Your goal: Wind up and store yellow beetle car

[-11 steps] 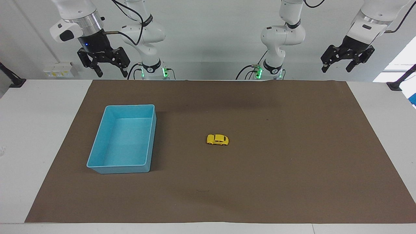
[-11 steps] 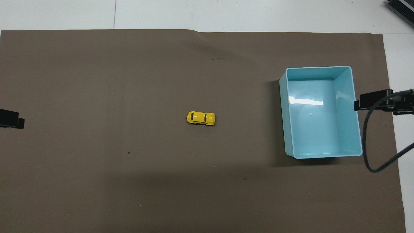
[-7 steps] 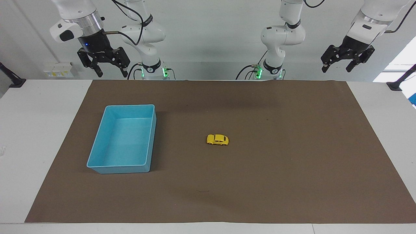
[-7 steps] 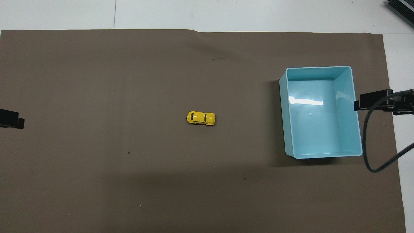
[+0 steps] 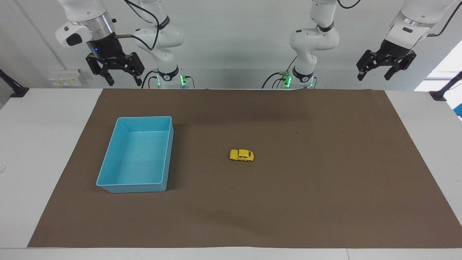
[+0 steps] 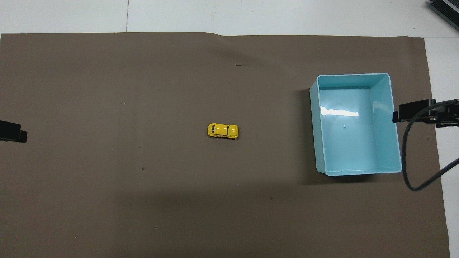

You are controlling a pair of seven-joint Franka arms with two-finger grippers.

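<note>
Facing the robots first: yellow beetle car (image 5: 241,155) sits on its wheels on the brown mat (image 5: 325,187), roughly mid-bench, side-on to the camera, presumably set there so either arm can reach it. Blue bin (image 5: 135,155) lies empty toward the right arm's end of the bench, well apart from the car, likely parked as the storage spot. Right hand (image 5: 121,76) hangs raised above the robots' edge of the bench, fingers spread, holding nothing. Left hand (image 5: 373,73) hangs likewise at its own end, released and empty. Both arms wait; the car is far from each, untouched, so winding looks not yet begun. Overhead next: car (image 6: 222,131) central on the mat, bin (image 6: 393,125) beside it at a distance; only dark tips show at the side edges.
</note>
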